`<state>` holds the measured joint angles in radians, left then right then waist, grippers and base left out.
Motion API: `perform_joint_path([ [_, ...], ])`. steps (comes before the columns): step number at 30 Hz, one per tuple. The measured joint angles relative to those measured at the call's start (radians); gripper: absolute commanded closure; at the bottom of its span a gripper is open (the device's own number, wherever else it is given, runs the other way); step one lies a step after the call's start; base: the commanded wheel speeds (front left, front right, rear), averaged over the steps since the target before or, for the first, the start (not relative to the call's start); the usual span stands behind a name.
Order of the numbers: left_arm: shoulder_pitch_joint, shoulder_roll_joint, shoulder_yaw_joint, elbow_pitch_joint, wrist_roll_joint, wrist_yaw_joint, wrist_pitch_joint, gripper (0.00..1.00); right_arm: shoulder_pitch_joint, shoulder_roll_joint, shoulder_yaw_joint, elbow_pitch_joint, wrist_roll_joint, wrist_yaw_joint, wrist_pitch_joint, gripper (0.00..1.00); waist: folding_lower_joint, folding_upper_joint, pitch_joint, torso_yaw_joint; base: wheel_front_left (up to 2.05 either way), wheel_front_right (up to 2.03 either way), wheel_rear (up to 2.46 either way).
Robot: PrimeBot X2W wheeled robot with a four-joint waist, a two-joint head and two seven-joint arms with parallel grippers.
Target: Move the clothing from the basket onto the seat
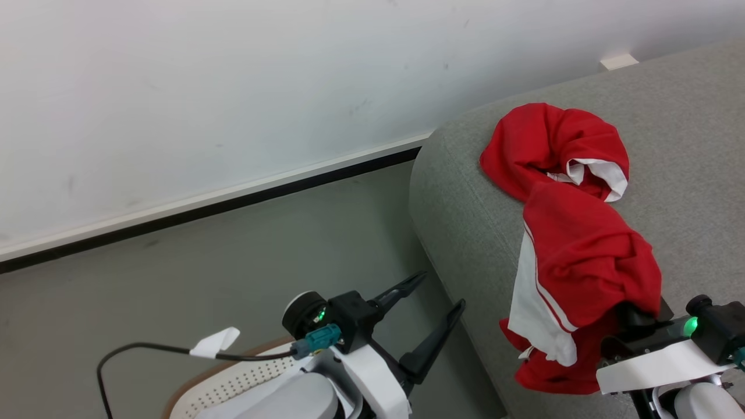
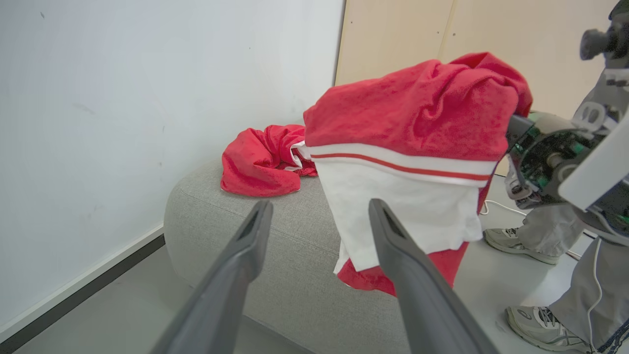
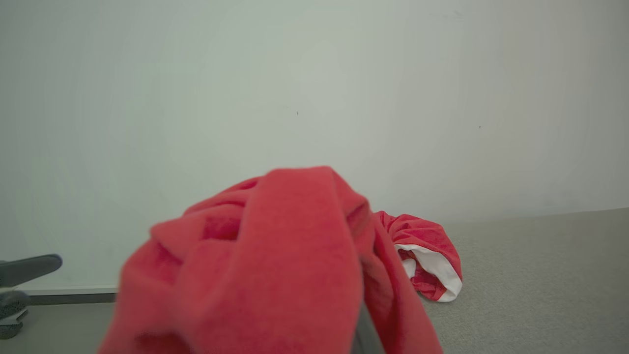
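The right jaws are buried under the clothing (image 1: 582, 256), so they cannot be seen directly. They read as pressed together on a bunch of red fabric, because the piece hangs from that arm with its white panel and striped hem dangling free. The far end of the red cloth lies heaped on the seat (image 1: 465, 203), near the wall (image 1: 233, 87), and I cannot tell whether that heap is the same garment or a second one. The left jaws stand wide apart and empty over the floor (image 1: 233, 262), between the basket (image 1: 233, 384) and the seat's rounded front. The main risk is where the held piece hangs: it is only just inside the seat's front edge. Letting go here could let the whole thing slide down onto the floor. The cloth is also draped over the right fingers, so on opening it may cling to them and get dragged back off the seat as the arm pulls away. If the two red masses are joined, that tug would take the heap with it. A person's shoes (image 2: 516, 241) stand near the seat on the arm's far side, where a wide swing could reach them.
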<state>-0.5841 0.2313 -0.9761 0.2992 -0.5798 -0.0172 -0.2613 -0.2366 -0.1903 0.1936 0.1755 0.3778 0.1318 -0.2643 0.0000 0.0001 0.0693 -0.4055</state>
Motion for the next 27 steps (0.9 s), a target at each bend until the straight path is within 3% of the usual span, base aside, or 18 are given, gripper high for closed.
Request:
perform_joint_path([
  [11,-0.003,0.018,0.007,-0.009,0.016,-0.017,-0.001,0.0,-0.084,-0.053,-0.116,-0.012,-0.02,0.0,0.026,1.0,0.0,0.0,0.065,0.034,0.0,0.0,0.0],
  [17,-0.025,0.066,0.01,-0.035,0.023,-0.026,0.018,0.0,-0.18,-0.117,-0.216,0.005,-0.001,0.0,0.076,1.0,0.0,0.0,0.143,0.061,0.0,0.0,0.0],
  [27,-0.056,0.175,0.031,-0.12,0.035,-0.028,0.055,0.0,-0.408,-0.232,-0.354,0.132,-0.014,0.0,0.17,1.0,0.0001,0.0,0.317,0.114,0.0,0.0,0.0],
])
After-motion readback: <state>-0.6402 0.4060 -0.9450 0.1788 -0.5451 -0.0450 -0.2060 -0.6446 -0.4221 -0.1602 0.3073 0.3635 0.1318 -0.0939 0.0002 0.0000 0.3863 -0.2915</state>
